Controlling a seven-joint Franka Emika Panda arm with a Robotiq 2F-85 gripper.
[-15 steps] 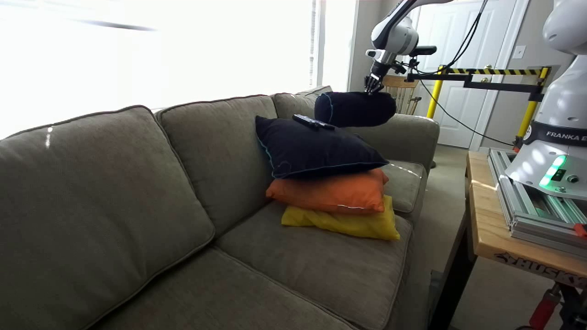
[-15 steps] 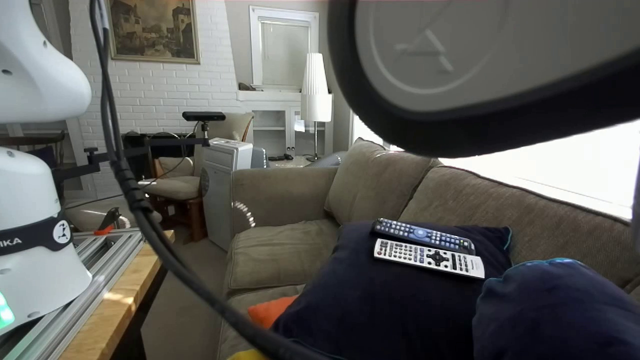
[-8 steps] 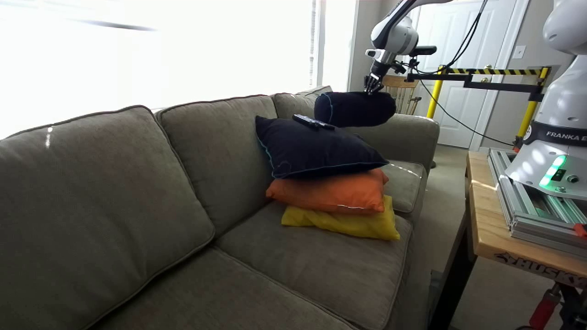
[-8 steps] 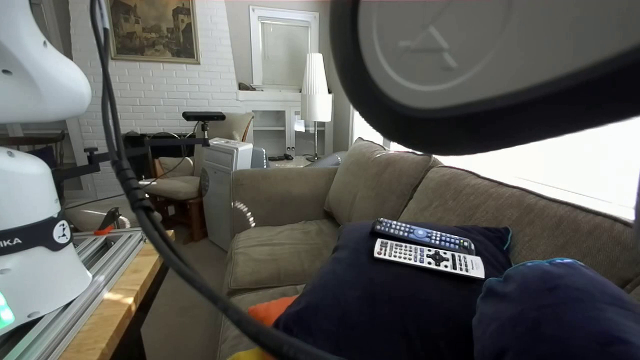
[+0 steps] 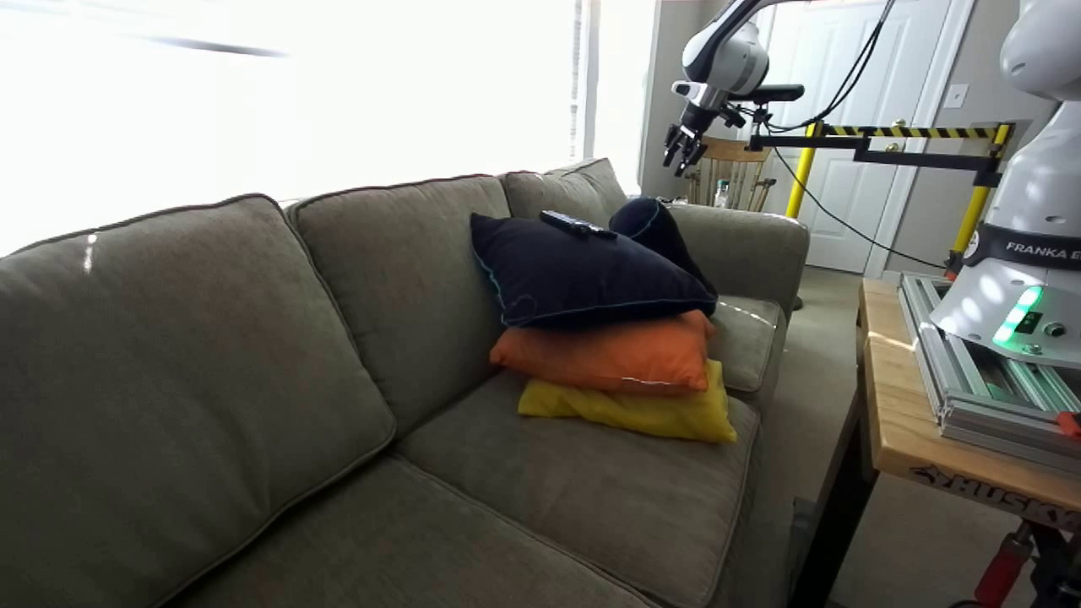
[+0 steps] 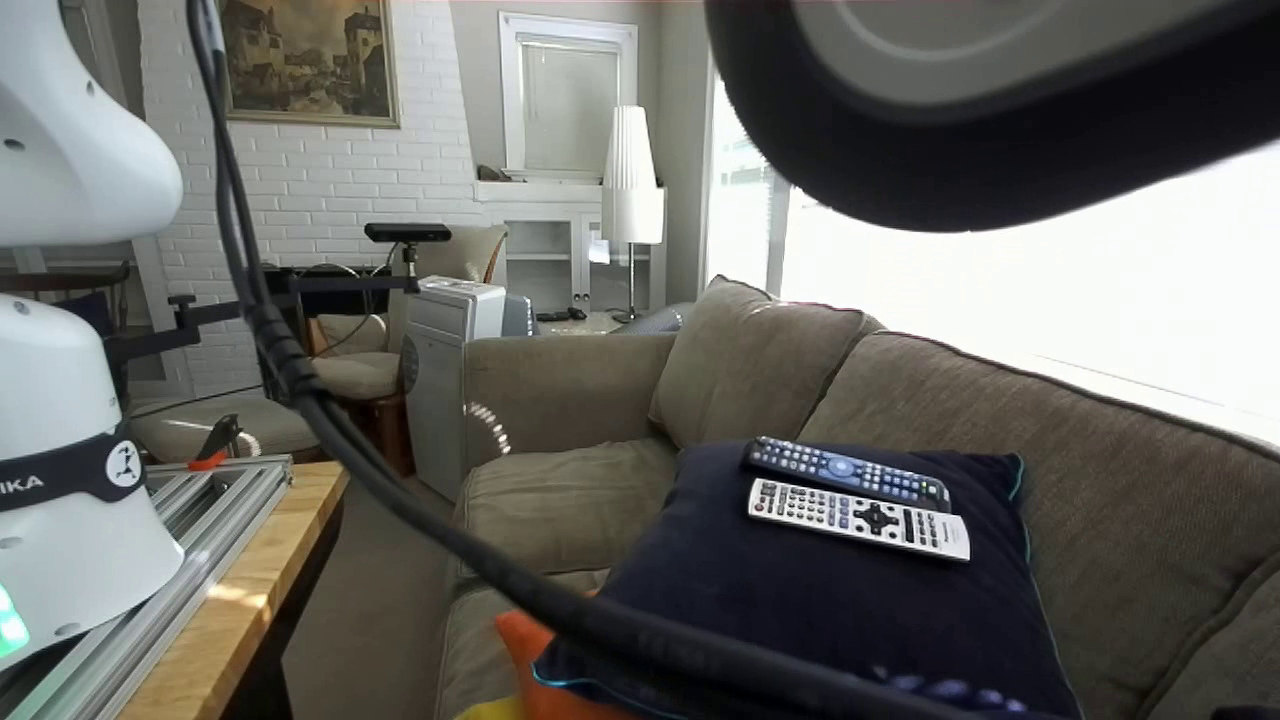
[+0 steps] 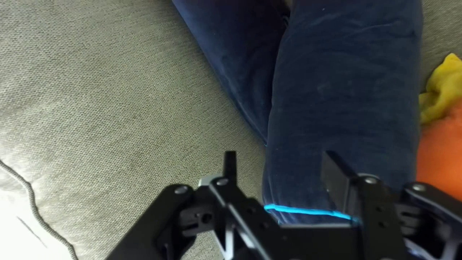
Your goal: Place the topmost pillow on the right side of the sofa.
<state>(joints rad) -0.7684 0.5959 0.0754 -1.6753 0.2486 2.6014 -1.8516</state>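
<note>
Navy cloth pillow (image 5: 659, 233) leans, likely propped by matching square navy cloth cushion (image 5: 583, 274). Black gripper (image 7: 278, 162) wide, holding nothing.

- The topmost pillow (image 5: 661, 228) is soft and plain, navy going on black, with a thin blue line of piping across it.
- It lies loose on the sofa (image 5: 473, 439), near the padded arm (image 5: 747, 249) and on its inner side; whether they touch I can't tell.
- It is tilted, its bulging end high, sloping down toward the front of the padded arm; its lower part is hidden from me.
- The sofa is grey-taupe fabric; its big back cushions (image 5: 414, 287), edged with cord, and its wide seats (image 5: 591, 507) run away from the padded arm.
</note>
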